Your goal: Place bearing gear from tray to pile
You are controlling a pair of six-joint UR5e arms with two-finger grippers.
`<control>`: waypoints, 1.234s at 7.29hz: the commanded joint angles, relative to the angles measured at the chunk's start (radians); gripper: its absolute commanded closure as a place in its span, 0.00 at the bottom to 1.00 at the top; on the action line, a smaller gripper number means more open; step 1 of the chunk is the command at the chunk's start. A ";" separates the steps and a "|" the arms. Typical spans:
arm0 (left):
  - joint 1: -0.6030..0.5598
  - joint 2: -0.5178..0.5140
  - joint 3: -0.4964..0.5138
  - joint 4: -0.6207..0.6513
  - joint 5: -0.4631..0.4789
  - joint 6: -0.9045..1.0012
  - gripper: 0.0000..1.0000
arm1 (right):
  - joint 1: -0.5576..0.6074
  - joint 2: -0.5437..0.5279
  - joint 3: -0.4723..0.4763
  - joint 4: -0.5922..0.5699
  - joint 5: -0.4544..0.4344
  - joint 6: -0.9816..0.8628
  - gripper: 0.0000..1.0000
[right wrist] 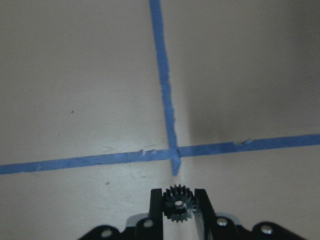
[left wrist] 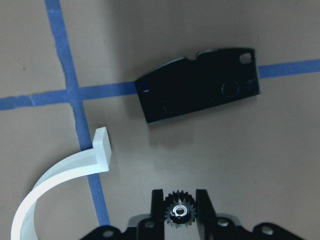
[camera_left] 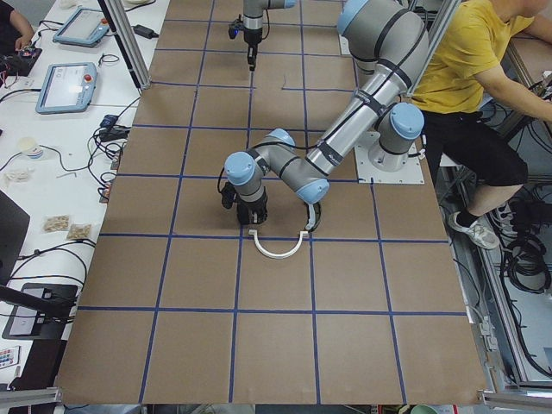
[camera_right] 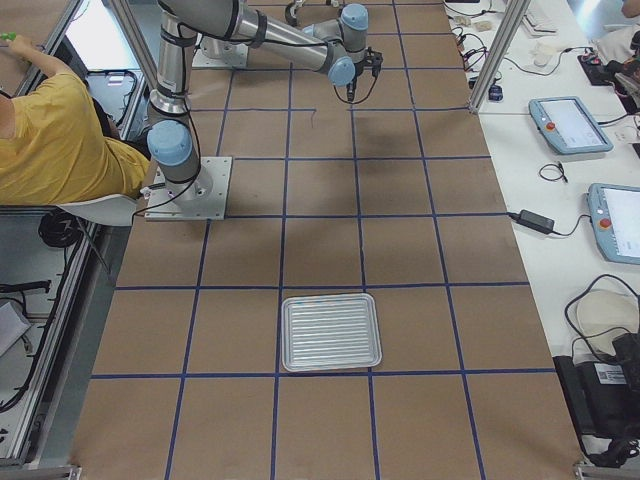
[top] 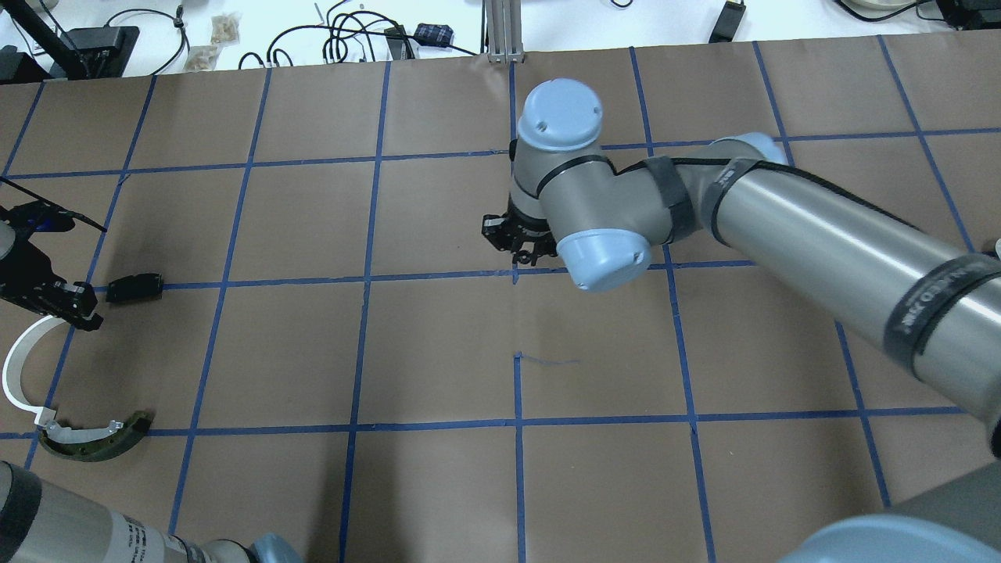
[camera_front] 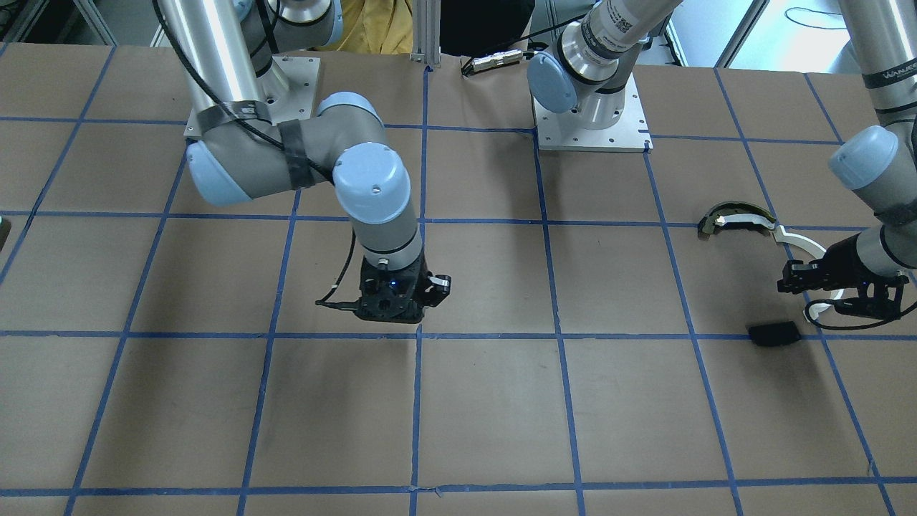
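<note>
My left gripper (left wrist: 180, 210) is shut on a small black bearing gear (left wrist: 180, 212) and hangs over the pile at the table's left end (top: 74, 309). The pile is a flat black plate (left wrist: 200, 92), a thin white arc strip (left wrist: 60, 185) and a dark curved piece with a pale band (top: 98, 439). My right gripper (right wrist: 177, 205) is shut on a second small black gear (right wrist: 177, 203) above a crossing of blue tape near the table's middle (top: 504, 234). The silver tray (camera_right: 331, 331) lies far off at the table's right end; no parts show in it.
The brown table top (top: 438, 352) carries a grid of blue tape. A person in a yellow shirt (camera_left: 479, 52) sits behind the robot bases. Cables and teach pendants (camera_right: 570, 125) lie along the table's far side.
</note>
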State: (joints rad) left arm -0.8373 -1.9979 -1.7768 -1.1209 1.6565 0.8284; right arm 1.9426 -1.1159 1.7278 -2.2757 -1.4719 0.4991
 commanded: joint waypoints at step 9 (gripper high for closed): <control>-0.252 0.086 0.058 -0.069 -0.018 -0.188 0.00 | -0.384 -0.306 -0.314 0.738 -0.033 -0.467 0.00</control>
State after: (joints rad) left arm -0.9579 -1.9415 -1.7599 -1.1894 1.6482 0.7185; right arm 1.6306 -1.3517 1.5316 -1.7660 -1.4928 0.0872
